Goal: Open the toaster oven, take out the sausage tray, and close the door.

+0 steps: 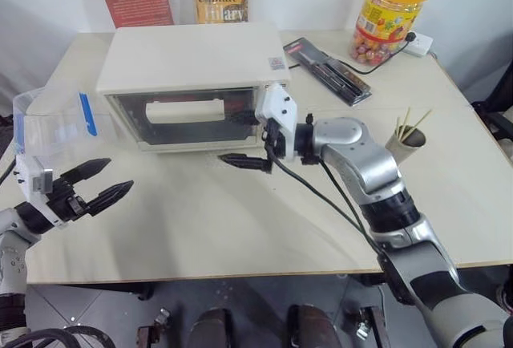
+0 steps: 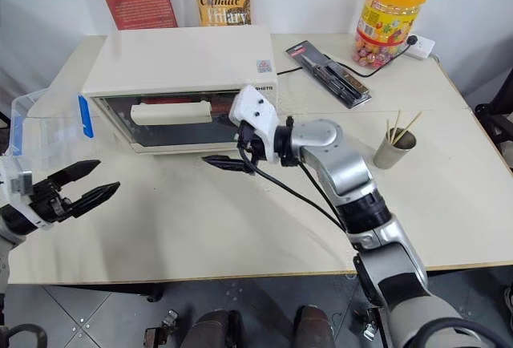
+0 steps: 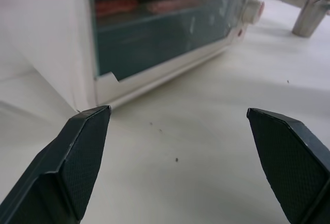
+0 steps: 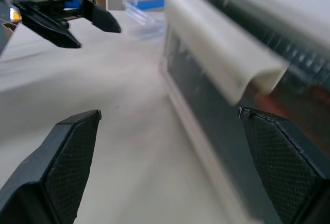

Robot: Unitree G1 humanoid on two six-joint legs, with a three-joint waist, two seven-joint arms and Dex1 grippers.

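Oven [image 1: 192,83] sits closed at upper centre of the pale desk [image 1: 240,220]. Left wrist view alone reveals red sausages on the tray [image 3: 154,4] behind the door [image 3: 165,33]. Right wrist view shows the white handle [image 4: 221,53] close up. Right gripper [image 2: 240,149], fingers spread, hovers before the door; left gripper [image 1: 100,184], fingers spread, lower left. Candy jar [image 1: 390,13], upper right.

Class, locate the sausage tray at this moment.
The sausage tray sits inside the toaster oven, behind its closed door, at the table's back left.
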